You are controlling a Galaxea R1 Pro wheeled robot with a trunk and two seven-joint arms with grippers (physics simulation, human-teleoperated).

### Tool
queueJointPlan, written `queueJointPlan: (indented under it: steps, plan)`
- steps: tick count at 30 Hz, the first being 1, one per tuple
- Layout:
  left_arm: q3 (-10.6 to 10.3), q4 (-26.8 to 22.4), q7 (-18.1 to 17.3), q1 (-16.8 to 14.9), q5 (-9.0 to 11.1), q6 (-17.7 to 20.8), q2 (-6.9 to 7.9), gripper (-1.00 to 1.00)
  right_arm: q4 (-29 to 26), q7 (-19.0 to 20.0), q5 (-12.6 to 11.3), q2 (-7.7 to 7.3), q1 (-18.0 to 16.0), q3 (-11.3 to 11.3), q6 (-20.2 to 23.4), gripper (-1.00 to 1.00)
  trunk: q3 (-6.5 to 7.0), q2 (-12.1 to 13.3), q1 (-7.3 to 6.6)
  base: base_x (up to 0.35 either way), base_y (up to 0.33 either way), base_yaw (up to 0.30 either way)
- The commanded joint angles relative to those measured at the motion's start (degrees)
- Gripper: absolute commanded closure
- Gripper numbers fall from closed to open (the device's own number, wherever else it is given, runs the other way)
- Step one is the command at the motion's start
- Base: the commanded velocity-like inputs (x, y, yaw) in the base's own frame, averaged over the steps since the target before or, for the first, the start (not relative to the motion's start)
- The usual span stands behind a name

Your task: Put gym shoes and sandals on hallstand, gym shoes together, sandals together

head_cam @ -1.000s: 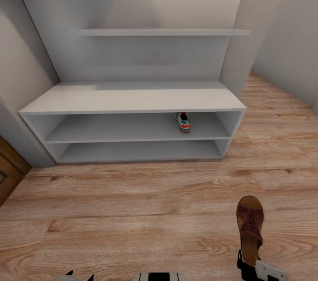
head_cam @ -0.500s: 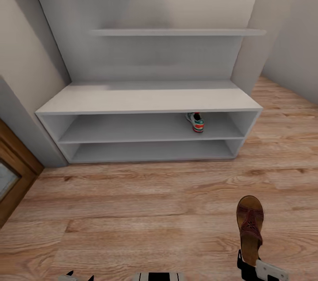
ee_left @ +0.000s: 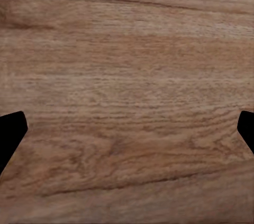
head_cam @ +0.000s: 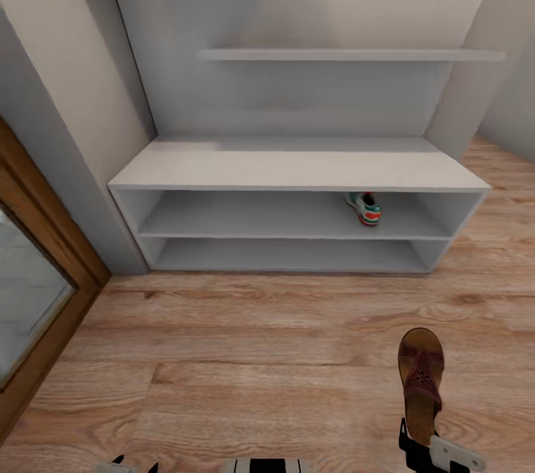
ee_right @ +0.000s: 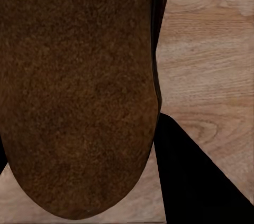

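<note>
- One gym shoe [head_cam: 363, 208] already sits on the hallstand [head_cam: 297, 168]'s upper open shelf, toward its right end.
- My right gripper [head_cam: 420, 449] is clamped on a sandal [head_cam: 420, 384], carried above the floor [head_cam: 245, 354] before the hallstand.
- My left gripper [ee_left: 127, 129] is spread wide, empty.
- The second gym shoe and sandal are, I judge, left to do.

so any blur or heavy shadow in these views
Head view: sharp, even soft light; the rack shades its shelves, and the sneaker sits half under the bench top. Left wrist view: floor grain slightly soft, fingertips plain black. Right wrist view: the sandal is so close it reads as a dark grainy mass.
</note>
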Motion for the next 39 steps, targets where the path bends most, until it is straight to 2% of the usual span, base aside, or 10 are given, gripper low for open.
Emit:
queueJointPlan:
  steps: [1,19,28,30,31,32,34,35,38,39]
  plan:
    - [0.1,0.12,-0.41,-0.06,0.29,-0.04,-0.01,-1.0,-0.07,-0.14,0.3,0.05,-0.02,-0.17,-0.08,1.0,-0.04,-0.02,-0.01,0.0,0.306,0.064]
    - [0.15,0.03,-0.33,-0.05,0.37,-0.03,0.08,-1.0,-0.85,-0.14,0.29,0.14,-0.02,-0.16,-0.08,1.0,-0.02,-0.02,-0.01,0.042,0.303,0.006]
    - [-0.43,0.02,-1.24,-0.02,-0.01,-0.13,-0.07,-1.0,2.5,0.06,0.73,0.06,-0.02,1.05,0.34,1.0,0.0,-0.02,-0.01,0.011,0.034,0.0]
    - [-0.73,0.01,-2.31,-0.04,-0.08,-0.22,-0.18,-1.0,3.02,0.08,0.71,0.09,-0.03,3.33,0.44,1.0,0.0,-0.02,-0.01,0.001,0.003,0.0]
    - [-1.43,0.0,-4.71,-0.11,-0.14,-0.74,-0.49,-1.0,3.04,0.02,0.61,0.19,-0.07,8.59,1.82,1.0,0.0,-0.02,-0.01,0.0,0.0,0.0]
    - [-1.79,-0.02,-5.52,-0.17,-0.14,-0.84,-0.53,-1.0,2.91,0.01,0.56,0.23,-0.15,10.09,2.84,1.0,0.0,-0.02,-0.01,0.0,0.0,0.0]
    - [-3.59,-0.06,-8.61,-0.42,-0.4,-0.99,-0.53,-1.0,2.05,-0.05,0.44,0.58,-0.83,14.09,8.04,1.0,0.0,-0.02,-0.01,0.0,0.0,0.0]
    - [-5.12,-0.05,-11.11,-0.54,-0.75,-0.99,-0.43,-1.0,0.89,-0.11,0.38,1.16,-1.92,16.1,12.91,1.0,0.0,-0.02,-0.01,0.0,0.0,0.0]
    - [-6.93,-0.03,-14.76,-0.53,-1.1,-1.16,-0.28,-1.0,-1.36,-0.12,0.32,2.69,-4.5,17.94,20.99,1.0,0.0,-0.02,-0.01,0.0,0.0,0.0]
    - [-7.63,-0.07,-16.79,-0.49,-1.2,-1.29,-0.19,-1.0,-2.77,-0.13,0.29,4.05,-6.61,18.64,26.23,1.0,0.0,-0.02,-0.01,0.0,0.0,0.0]
